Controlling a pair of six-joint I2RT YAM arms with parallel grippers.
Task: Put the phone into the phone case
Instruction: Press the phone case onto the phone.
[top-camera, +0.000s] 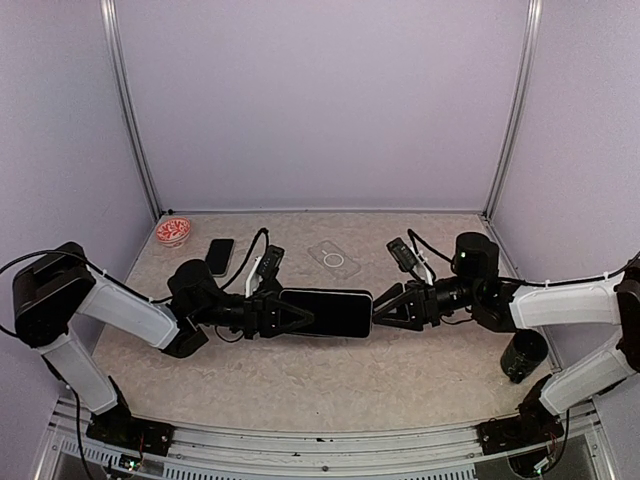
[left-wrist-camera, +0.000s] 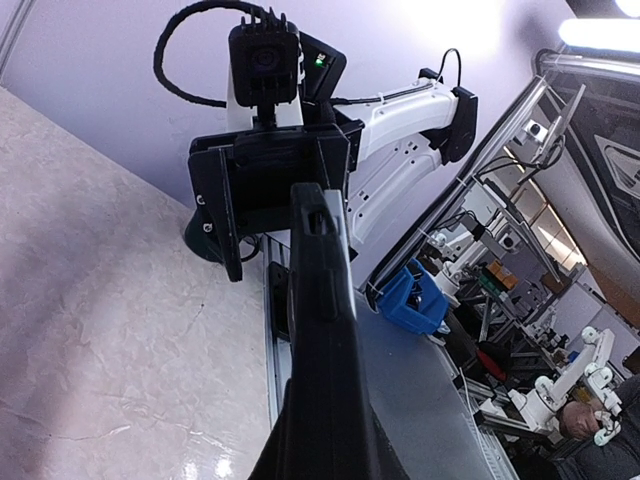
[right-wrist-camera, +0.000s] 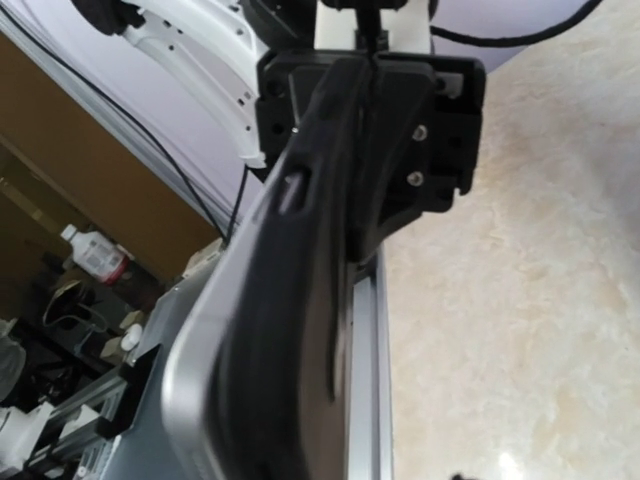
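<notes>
The phone (top-camera: 332, 312), a long black slab, hangs level above the middle of the table. My left gripper (top-camera: 298, 315) is shut on its left end. My right gripper (top-camera: 381, 311) meets its right end, fingertips at the phone's edge. The left wrist view shows the phone (left-wrist-camera: 320, 330) edge-on, running up to the right gripper's black body. In the right wrist view the phone (right-wrist-camera: 285, 300) is blurred and fills the middle, hiding my fingers. The clear phone case (top-camera: 335, 260) lies flat on the table behind the phone.
A second, smaller dark phone (top-camera: 220, 255) lies at the back left beside a red patterned bowl (top-camera: 173, 231). A dark cylinder (top-camera: 523, 354) stands at the right under the right arm. Cables loop behind both wrists.
</notes>
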